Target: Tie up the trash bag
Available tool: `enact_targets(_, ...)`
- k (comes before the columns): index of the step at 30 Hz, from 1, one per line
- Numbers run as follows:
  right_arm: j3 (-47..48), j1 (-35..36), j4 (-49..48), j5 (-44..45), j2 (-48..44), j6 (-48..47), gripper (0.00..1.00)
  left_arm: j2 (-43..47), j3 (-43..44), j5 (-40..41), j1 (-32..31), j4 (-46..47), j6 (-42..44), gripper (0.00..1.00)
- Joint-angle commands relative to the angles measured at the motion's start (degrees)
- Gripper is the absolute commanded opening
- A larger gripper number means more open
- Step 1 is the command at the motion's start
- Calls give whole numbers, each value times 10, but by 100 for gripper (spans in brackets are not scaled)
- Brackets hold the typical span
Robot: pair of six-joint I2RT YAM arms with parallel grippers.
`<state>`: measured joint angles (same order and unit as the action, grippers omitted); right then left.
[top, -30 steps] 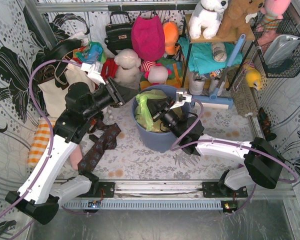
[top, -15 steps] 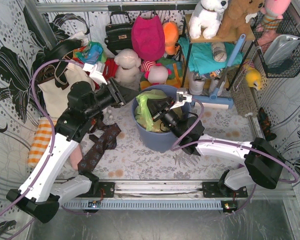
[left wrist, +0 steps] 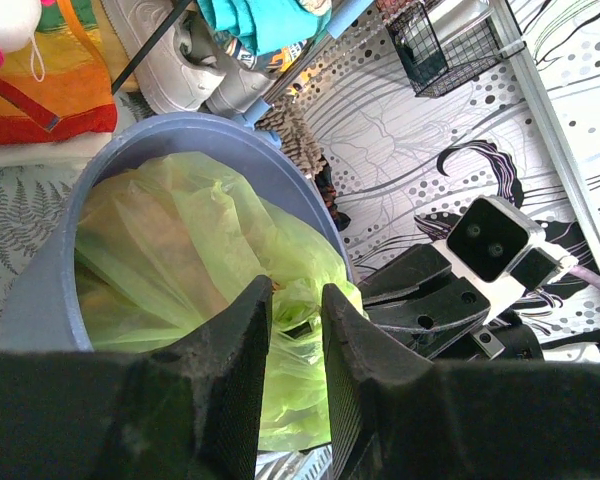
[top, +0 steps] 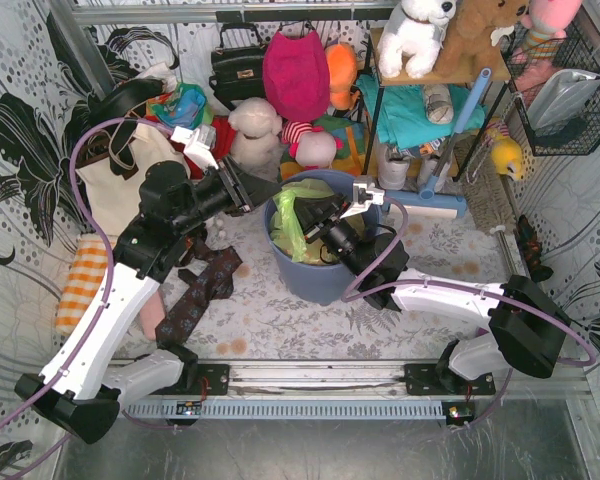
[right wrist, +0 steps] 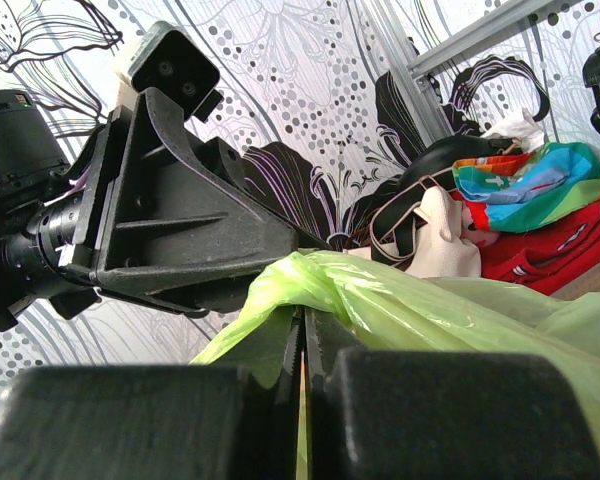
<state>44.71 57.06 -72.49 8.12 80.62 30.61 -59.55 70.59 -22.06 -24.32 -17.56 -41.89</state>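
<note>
Inside the round blue-grey bin, in the middle of the tabletop: the bag, light green and crinkly, with its top standing above the rim. From the right, the right claw pressed together on a fold of this top, thin plastic pinched between the fingers. From the left, the left claw a little apart, tips just over the same bunched plastic; impossible to tell whether touching it. Both claws near, facing each other.
</note>
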Motion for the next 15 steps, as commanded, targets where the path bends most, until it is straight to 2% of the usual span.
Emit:
enact_targets(1,-5,-3,-34,-1,-10,11,0,3,-9,-10,4,25,0,35)
enact_targets(7,-3,-3,-34,-1,-10,11,0,6,-12,-9,4,25,1,25)
enact_targets(9,-3,-3,-33,-1,-11,11,0,6,-10,-7,4,24,2,17)
enact_targets(11,-3,-3,-33,-2,-10,11,0,7,-9,-7,4,24,5,0)
enact_targets(15,-2,-3,-34,-3,-10,12,0,16,-21,-6,4,55,0,0)
